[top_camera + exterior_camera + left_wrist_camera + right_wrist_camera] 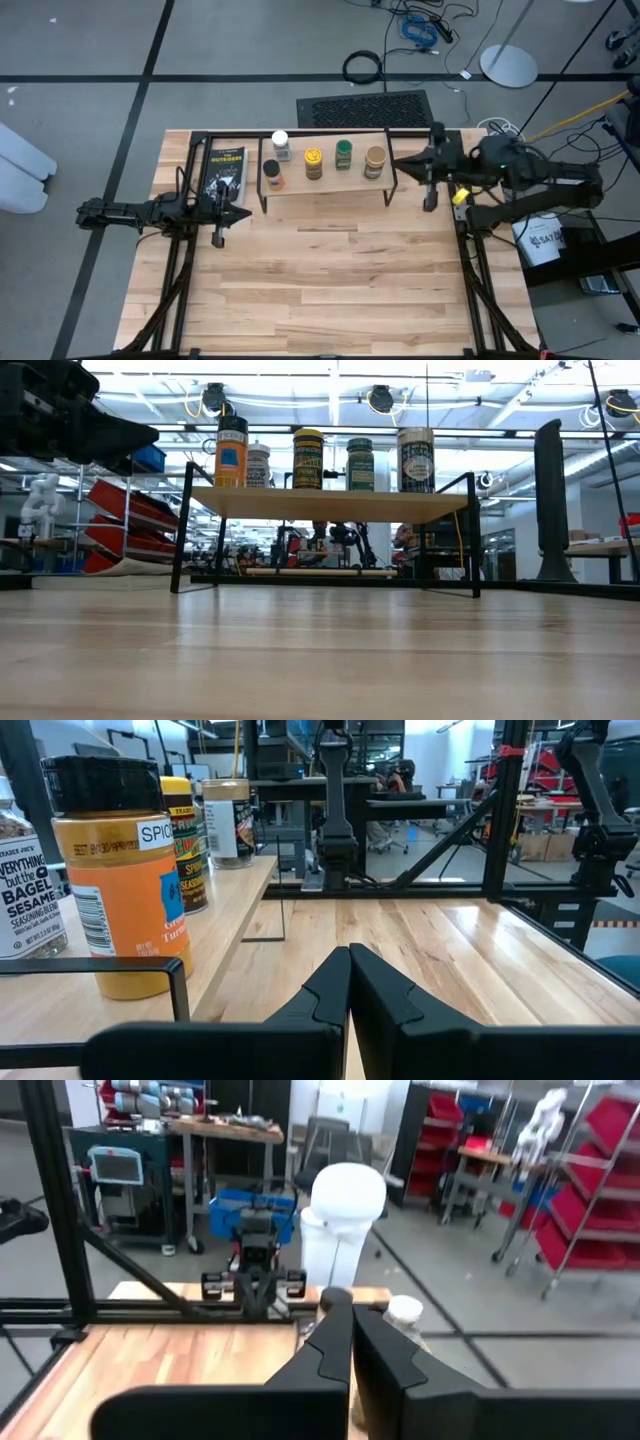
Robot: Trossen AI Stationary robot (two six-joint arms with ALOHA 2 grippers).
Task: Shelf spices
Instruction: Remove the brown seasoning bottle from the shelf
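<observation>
The shelf (325,185), a light plank on thin black legs, stands on the table's far half. Several spice jars stand upright on their bases on its plank (330,505): white lid (280,143), dark lid with orange body (272,174), yellow lid (313,162), green lid (343,153), tan lid (374,161). My left gripper (232,212) is shut and level just left of the shelf's near left corner, the orange jar (120,890) close beside it. My right gripper (400,163) is shut and raised by the shelf's right end, pointing left. Neither touches anything.
A flat black book with yellow lettering (222,170) lies on the table left of the shelf. A black grille (365,108) sits past the far edge. Black frame rods (180,290) run along both table sides. Bare tabletop (330,290) fills the near half.
</observation>
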